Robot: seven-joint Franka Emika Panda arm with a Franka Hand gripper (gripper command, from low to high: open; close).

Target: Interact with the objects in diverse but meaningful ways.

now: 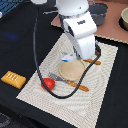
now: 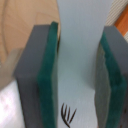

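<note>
no readable text, labels or numbers anywhere

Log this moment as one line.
arm over tan plate | gripper pads flank pale flat piece, contact unclear | red tomato at mat edge | bread slab off mat

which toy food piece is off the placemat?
The yellow-orange ridged bread slab, lying on the dark table at the exterior view's left. The red tomato sits at the placemat's edge, still on it.
</note>
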